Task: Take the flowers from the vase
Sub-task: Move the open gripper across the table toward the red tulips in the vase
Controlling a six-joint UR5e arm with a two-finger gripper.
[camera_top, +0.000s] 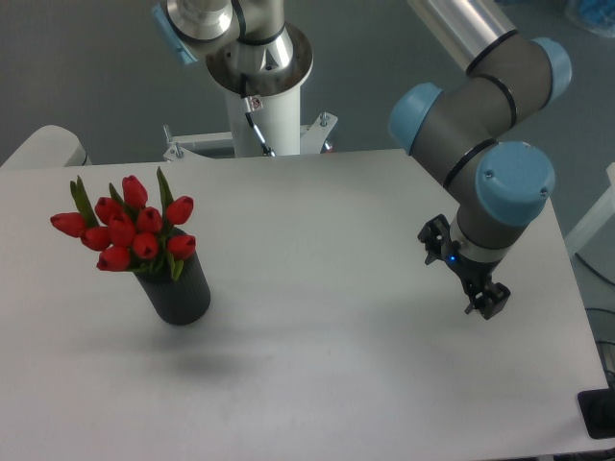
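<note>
A wide white table point(317, 317) fills most of the view, its matte top bare apart from a soft shadow in front of the vase point(176, 288). That vase, a short dark cylinder, stands upright on the left part of the table, and the flowers point(128, 230), red tulip buds with green leaves, sit in its mouth, leaning a little to the left. Behind the table's far edge rises the arm's white mounting column point(264, 125), bolted to a grey bracket, against a dull grey floor. The arm point(480, 125), grey with pale blue joint caps, reaches over the right side, well apart from the vase. Its hand point(487, 303) hangs above the right part of the table, small and dark; it holds nothing, but how far its fingers are spread I cannot tell.
</note>
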